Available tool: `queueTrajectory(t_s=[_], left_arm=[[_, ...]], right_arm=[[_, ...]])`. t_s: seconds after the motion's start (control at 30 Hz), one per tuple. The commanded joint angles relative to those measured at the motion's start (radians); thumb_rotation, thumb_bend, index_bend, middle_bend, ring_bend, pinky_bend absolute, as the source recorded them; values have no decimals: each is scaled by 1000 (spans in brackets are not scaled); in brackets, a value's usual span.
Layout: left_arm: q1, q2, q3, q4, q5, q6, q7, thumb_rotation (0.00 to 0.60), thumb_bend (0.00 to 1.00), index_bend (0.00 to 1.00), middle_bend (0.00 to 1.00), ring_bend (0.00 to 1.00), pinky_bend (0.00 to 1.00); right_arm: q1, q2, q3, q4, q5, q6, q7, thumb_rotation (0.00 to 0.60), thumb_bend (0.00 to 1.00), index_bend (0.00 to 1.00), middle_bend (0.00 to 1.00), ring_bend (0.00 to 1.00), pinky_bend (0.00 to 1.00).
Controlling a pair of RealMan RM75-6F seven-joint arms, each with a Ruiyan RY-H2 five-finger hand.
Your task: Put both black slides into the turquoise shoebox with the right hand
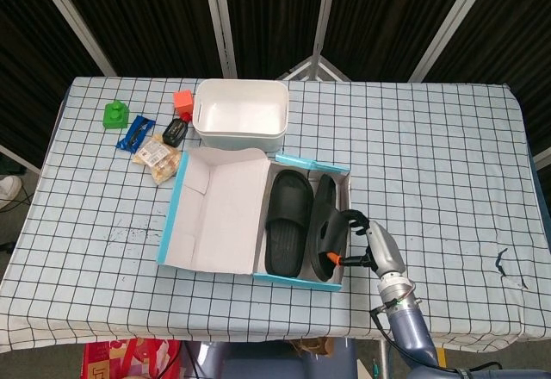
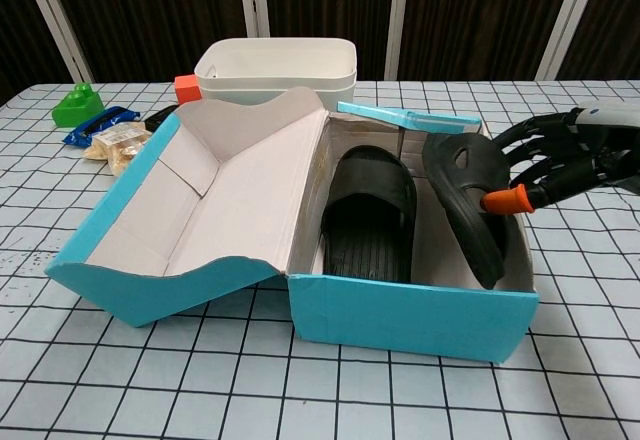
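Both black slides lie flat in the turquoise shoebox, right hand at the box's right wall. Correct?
Not quite. Only the left slide lies flat; the chest view shows the right slide tilted against the right wall of the turquoise shoebox, with the right hand beside it.

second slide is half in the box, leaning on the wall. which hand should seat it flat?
Right. The right hand is at the tilted second slide by the turquoise shoebox's right wall. The left hand shows in neither view.
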Motion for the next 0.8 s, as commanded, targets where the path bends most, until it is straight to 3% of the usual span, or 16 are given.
queueTrajectory(t_s=[0.03, 0.33, 0.8], left_arm=[[1, 0, 0, 0, 0, 2, 0, 600, 363, 31, 0, 0, 0], [0, -1, 0, 0, -1, 1, 1, 600, 363, 31, 0, 0, 0], [3, 4, -2, -1, -1, 5, -10, 600, 363, 31, 0, 0, 0]], right_arm=[[-6, -34, -23, 39, -41, 31, -45, 600, 486, 571, 285, 270, 292], [-17, -128, -80, 136, -158, 117, -210, 600, 487, 571, 285, 270, 292], [-30, -171, -102, 180, -146, 107, -393, 600, 487, 583, 291, 272, 292]])
